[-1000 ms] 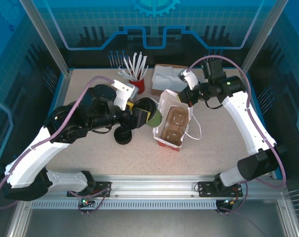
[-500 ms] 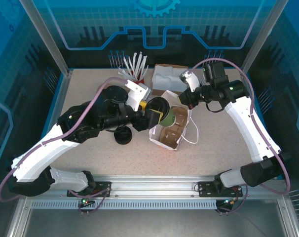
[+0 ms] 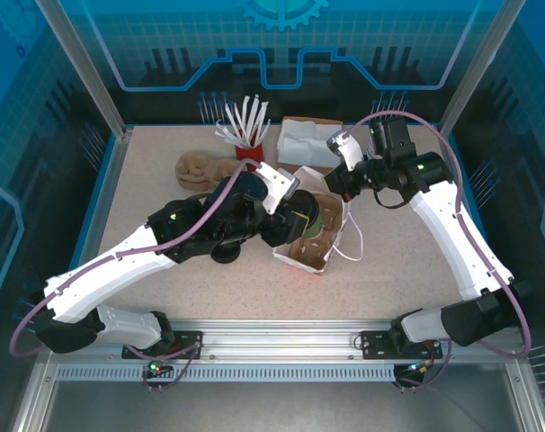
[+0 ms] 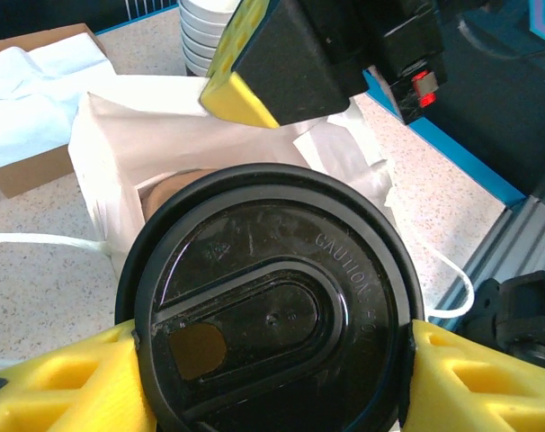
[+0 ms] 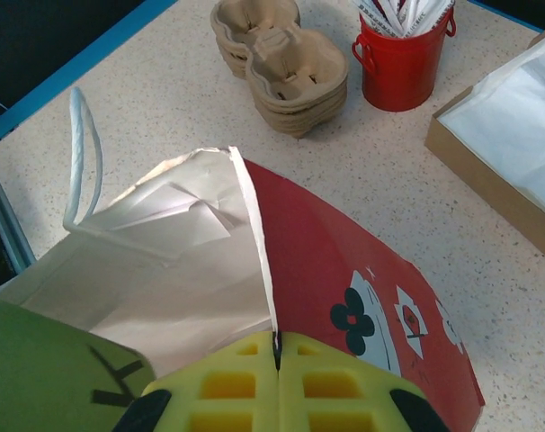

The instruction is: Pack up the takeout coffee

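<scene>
The takeout coffee [image 3: 306, 219] is a dark olive-green cup with a black lid [image 4: 272, 306]. My left gripper [image 3: 290, 216] is shut on it, one yellow pad [image 4: 475, 378] on each side of the lid. The cup hangs tilted at the mouth of the paper bag [image 3: 331, 256], which is white inside and red outside [image 5: 362, 270]. A brown cup carrier [image 3: 310, 249] lies inside the bag. My right gripper [image 3: 334, 184] is shut on the bag's far rim, its pads [image 5: 227, 387] pinching the paper edge. The cup's green side [image 5: 39, 360] sits at the lower left of the right wrist view.
A red tin of utensils [image 3: 248, 151] and a cardboard box of napkins [image 3: 308, 142] stand at the back. A stack of pulp carriers [image 3: 199, 166] sits back left. Black lids [image 3: 226, 252] lie under my left arm. White cups [image 4: 209, 31] are stacked behind the bag.
My left arm has carried the cup to the right, from beside the bag to over its mouth. The right gripper has kept its hold on the rim, and the bag shifted slightly.
</scene>
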You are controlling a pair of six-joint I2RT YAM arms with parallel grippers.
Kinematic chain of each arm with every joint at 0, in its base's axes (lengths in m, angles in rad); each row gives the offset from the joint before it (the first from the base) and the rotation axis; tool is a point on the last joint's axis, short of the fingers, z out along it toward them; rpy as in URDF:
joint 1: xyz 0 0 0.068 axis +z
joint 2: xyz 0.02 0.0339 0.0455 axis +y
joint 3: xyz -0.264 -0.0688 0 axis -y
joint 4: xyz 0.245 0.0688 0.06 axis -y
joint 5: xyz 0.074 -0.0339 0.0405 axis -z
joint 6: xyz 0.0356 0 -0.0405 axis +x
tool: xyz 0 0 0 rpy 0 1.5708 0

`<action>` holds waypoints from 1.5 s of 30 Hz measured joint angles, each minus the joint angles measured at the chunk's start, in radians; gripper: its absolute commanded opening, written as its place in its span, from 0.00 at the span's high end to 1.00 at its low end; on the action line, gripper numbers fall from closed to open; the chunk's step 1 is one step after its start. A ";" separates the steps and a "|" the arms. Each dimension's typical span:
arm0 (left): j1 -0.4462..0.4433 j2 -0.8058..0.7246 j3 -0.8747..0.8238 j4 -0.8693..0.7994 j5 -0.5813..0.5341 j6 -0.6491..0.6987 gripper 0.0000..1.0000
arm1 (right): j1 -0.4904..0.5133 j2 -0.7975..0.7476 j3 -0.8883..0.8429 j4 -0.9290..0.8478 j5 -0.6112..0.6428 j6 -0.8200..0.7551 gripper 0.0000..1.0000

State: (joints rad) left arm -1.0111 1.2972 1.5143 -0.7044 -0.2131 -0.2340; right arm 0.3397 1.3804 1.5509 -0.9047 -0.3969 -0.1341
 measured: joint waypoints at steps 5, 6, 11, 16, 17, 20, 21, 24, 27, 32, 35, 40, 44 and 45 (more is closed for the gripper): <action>0.000 0.000 -0.065 0.061 -0.026 0.000 0.42 | 0.001 0.002 0.000 0.001 -0.015 0.001 1.00; 0.000 0.000 -0.080 0.074 -0.031 0.000 0.42 | 0.001 0.003 0.000 0.001 -0.017 0.002 1.00; 0.000 0.012 -0.128 0.140 -0.061 -0.004 0.42 | 0.003 0.000 -0.015 0.008 -0.030 0.012 1.00; 0.000 0.062 -0.131 0.215 -0.101 -0.018 0.42 | 0.003 -0.028 -0.078 0.019 -0.030 0.032 1.00; 0.000 0.073 -0.132 0.225 -0.109 -0.021 0.42 | 0.003 -0.035 -0.087 0.020 -0.030 0.039 1.00; 0.000 0.101 -0.148 0.258 -0.132 -0.023 0.41 | 0.004 -0.057 -0.105 0.023 -0.021 0.055 1.00; -0.001 0.110 -0.154 0.266 -0.136 -0.025 0.41 | 0.004 -0.062 -0.108 0.023 -0.014 0.064 1.00; -0.001 0.129 -0.156 0.283 -0.148 -0.029 0.41 | 0.005 -0.068 -0.109 0.023 0.007 0.092 1.00; -0.001 0.143 -0.156 0.288 -0.158 -0.029 0.41 | 0.005 -0.068 -0.109 0.024 0.019 0.128 1.00; -0.002 0.163 -0.149 0.285 -0.158 -0.046 0.41 | 0.005 -0.069 -0.110 0.024 0.019 0.172 1.00; -0.006 0.169 -0.134 0.270 -0.159 -0.056 0.41 | 0.005 -0.077 -0.114 0.024 0.018 0.176 1.00; -0.024 0.172 -0.122 0.254 -0.170 -0.065 0.41 | 0.005 -0.109 -0.141 0.029 -0.009 0.175 1.00; -0.030 0.176 -0.106 0.234 -0.178 -0.076 0.41 | 0.005 -0.116 -0.149 0.052 -0.031 0.175 1.00; -0.030 0.177 -0.101 0.226 -0.180 -0.078 0.41 | 0.005 -0.116 -0.150 0.056 -0.036 0.175 1.00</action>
State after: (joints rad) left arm -1.0412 1.4738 1.4128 -0.4782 -0.3931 -0.3119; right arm 0.3443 1.2640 1.4010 -0.8486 -0.4328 0.0414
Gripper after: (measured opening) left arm 0.592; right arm 0.053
